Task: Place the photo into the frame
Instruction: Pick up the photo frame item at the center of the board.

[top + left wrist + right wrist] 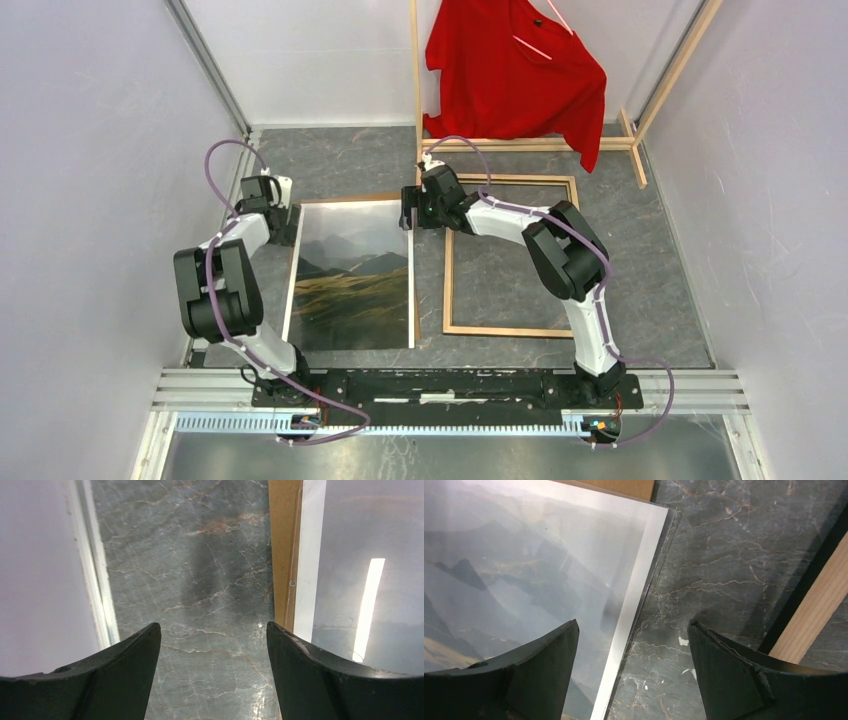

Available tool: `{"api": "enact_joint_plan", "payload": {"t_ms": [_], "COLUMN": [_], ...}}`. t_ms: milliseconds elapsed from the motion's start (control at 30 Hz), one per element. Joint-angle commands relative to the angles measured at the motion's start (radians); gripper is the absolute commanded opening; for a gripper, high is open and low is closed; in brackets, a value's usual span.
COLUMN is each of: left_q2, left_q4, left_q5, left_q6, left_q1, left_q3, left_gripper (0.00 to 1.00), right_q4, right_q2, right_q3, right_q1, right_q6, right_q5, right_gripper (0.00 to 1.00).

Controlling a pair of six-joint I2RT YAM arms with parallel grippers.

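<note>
The photo [355,275] lies face up on a grey marbled table [650,300], just left of the frame [508,330]; both grippers are spread wide and empty.

A narrow strip of bare table separates the photo's right edge from the frame, which lies flat with its light wood side up. A wider bare strip runs between the photo's left edge and the side wall. A wooden rack [530,145] with a red shirt [515,75] stands behind the frame. The wrist views show a thin brown board [282,540] under the photo, sticking out past its left and far edges. The right wrist view adds a black edge along the frame's rail, and possibly a clear sheet at the photo's border. The left gripper [283,222] hangs over the bare strip at the photo's far left corner. The right gripper [408,212] straddles the photo's right edge near the far corner, one finger over the print and the other over table.
</note>
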State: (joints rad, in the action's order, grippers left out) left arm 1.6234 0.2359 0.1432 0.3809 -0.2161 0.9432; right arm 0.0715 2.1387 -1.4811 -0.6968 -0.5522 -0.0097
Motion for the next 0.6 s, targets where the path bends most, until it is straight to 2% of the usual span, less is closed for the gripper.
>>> {"api": "enact_joint_plan", "payload": {"t_ms": [0, 567], "left_q2": [0.059, 0.133], "left_q4": [-0.035, -0.074], "left_q5": [0.024, 0.108], "left_q6": [-0.054, -0.060], "left_q1": [0.011, 0.110], "left_q3": [0.021, -0.019], "left_gripper": [0.83, 0.82], "right_q4": [-0.026, -0.105], "right_q2": [0.023, 0.069], "right_q3": [-0.043, -0.065], "right_q1": [0.009, 0.010], "right_q6": [-0.006, -0.059], "right_q5": [0.012, -0.096], "right_gripper": [0.87, 0.85]}}
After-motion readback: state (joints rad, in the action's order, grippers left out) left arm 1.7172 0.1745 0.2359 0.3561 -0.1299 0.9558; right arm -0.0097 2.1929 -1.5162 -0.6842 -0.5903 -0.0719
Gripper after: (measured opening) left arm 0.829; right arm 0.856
